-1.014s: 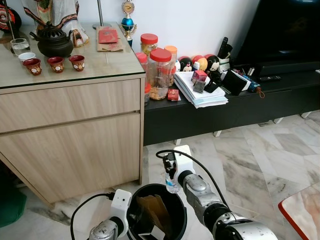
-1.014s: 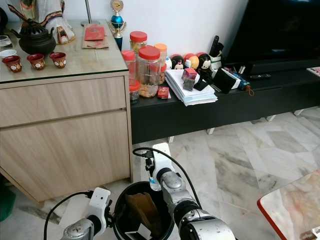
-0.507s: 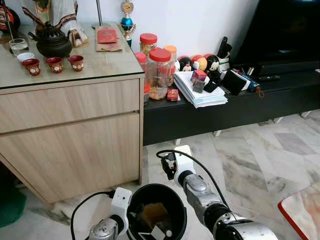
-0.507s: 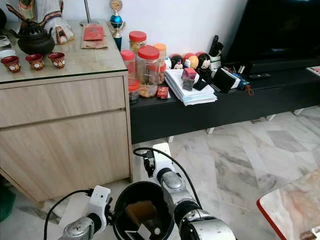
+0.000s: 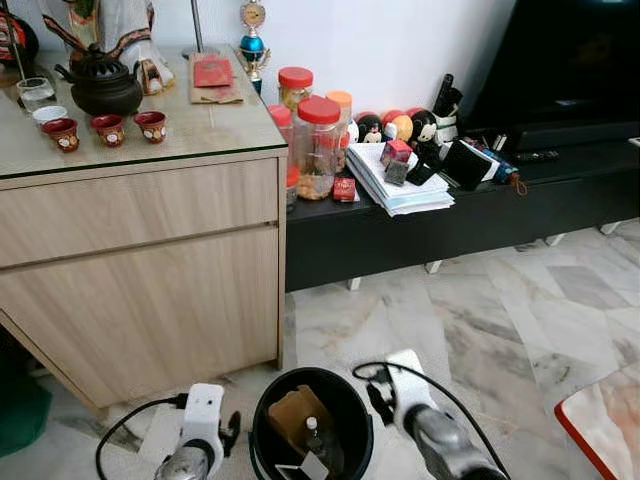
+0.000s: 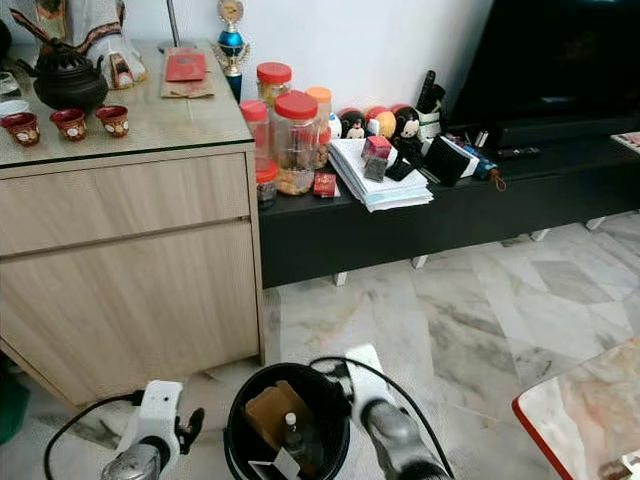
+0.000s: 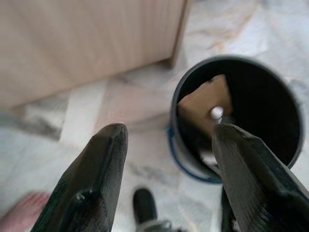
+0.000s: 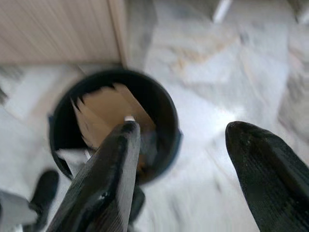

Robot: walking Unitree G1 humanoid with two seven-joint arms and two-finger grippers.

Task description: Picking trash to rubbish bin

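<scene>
A black rubbish bin [image 5: 264, 440] stands on the marble floor [image 5: 500, 320] at the near edge of the scene, just in front of the wooden cabinet [image 5: 140, 270]. Inside it lie a brown piece of cardboard [image 5: 290, 412], a small clear plastic bottle [image 5: 314, 437] with a white cap standing upright against the cardboard, and a scrap of white paper [image 5: 308, 466] at the near wall.

The left gripper [image 7: 169, 159] hangs just left of the bin, above the floor, its two black fingers [image 7: 91, 183] spread wide with nothing between them; the bin's rim shows between them in the left wrist view. The right gripper [image 8: 186, 145] hangs just right of the bin, also spread wide and holding nothing, with the bin mouth seen past one of its fingers [image 8: 104, 183] in the right wrist view. In the head views the white wrist housings sit on either side of the bin, apart from its rim.

Far left, the cabinet's glass counter [image 5: 200, 125] carries a dark teapot [image 5: 97, 85] and small red cups [image 5: 110, 128]. To its right, a low black TV shelf [image 5: 450, 215] holds red-lidded jars [image 5: 318, 145], a stack of papers [image 5: 400, 180] and small figurines [image 5: 400, 127].
</scene>
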